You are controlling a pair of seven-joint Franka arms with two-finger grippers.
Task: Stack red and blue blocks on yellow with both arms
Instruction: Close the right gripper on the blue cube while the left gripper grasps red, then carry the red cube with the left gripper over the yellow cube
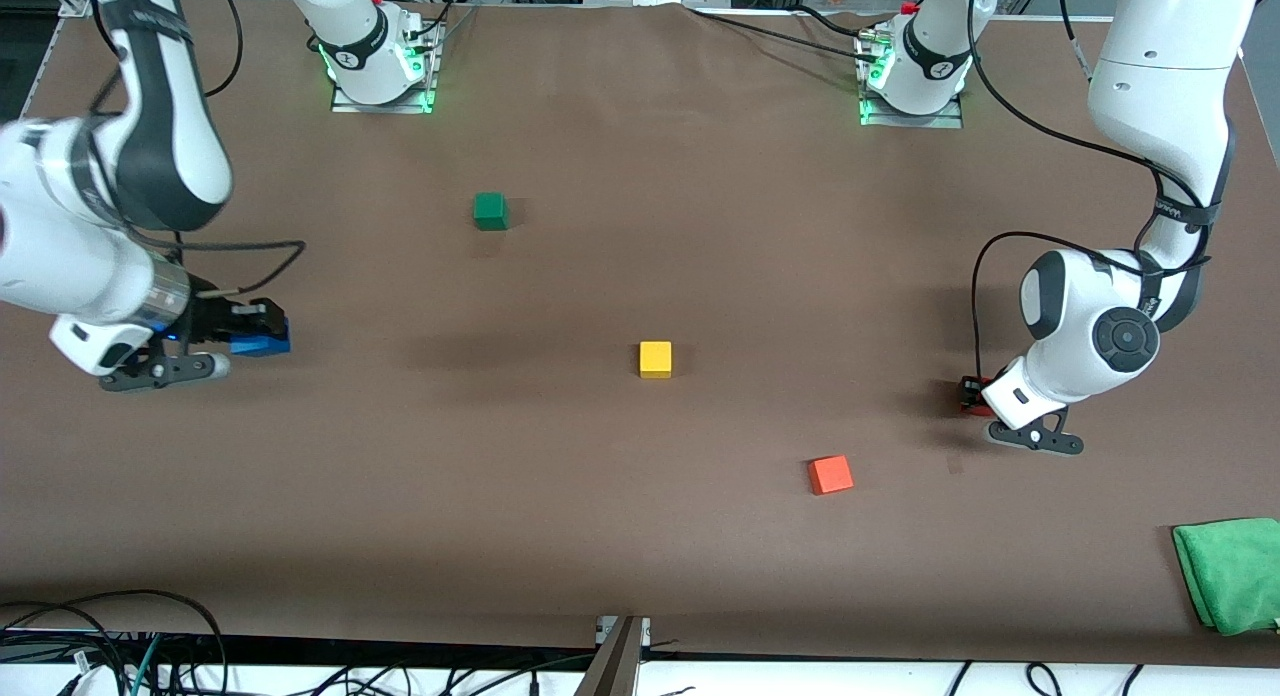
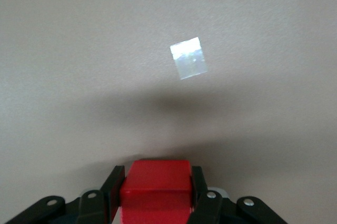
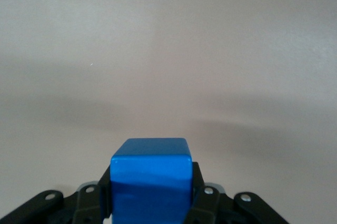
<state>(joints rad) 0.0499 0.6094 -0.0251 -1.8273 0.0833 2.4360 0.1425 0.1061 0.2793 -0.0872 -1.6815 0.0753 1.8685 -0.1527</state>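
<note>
A robotics lab: two bolted-down white arms [image 1: 1120,336], a brown-covered table [image 1: 640,556], loose cables [image 1: 100,636].

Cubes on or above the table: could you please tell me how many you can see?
5. Green cube nearest the bases; yellow cube mid-table; orange cube nearest the camera; blue cube in the right gripper; red cube in the left gripper.

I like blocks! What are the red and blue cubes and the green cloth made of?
Red cube and blue cube: probably painted wood or plastic, smooth with a slight sheen, crisp edges. I can't tell which. Green cloth: soft fabric, maybe microfiber, folded and rumpled.
</note>
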